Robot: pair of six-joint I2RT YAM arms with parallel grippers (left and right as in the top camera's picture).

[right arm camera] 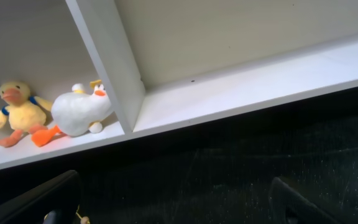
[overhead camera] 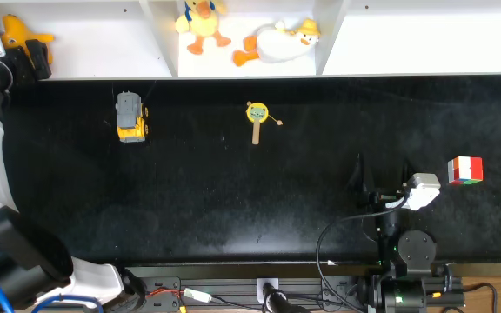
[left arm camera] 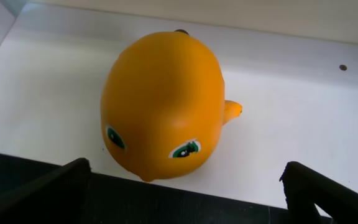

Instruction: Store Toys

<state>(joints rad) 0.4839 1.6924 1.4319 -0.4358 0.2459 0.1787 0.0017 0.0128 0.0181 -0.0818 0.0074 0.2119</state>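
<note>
An orange round toy with green eyes [left arm camera: 163, 99] rests on the white shelf floor [left arm camera: 291, 106] in the left compartment, also seen as the orange toy [overhead camera: 16, 33]. My left gripper [left arm camera: 185, 179] is open just in front of it, one finger on each side and not touching; from above the left gripper [overhead camera: 31, 56] sits at the shelf's left end. On the black table lie a yellow and grey truck [overhead camera: 130, 117], a small stick toy [overhead camera: 257, 118] and a red, white and green cube [overhead camera: 464, 169]. My right gripper [overhead camera: 381, 178] hangs open over the table's right part, holding nothing, right gripper [right arm camera: 174, 180].
The middle compartment holds a yellow duck [overhead camera: 203, 22] and a white goose [overhead camera: 277, 43], the same duck [right arm camera: 17, 106] and goose [right arm camera: 79, 112]. A white divider [right arm camera: 107, 56] separates them from the bare right compartment [overhead camera: 424, 35]. Cables run along the table's front edge.
</note>
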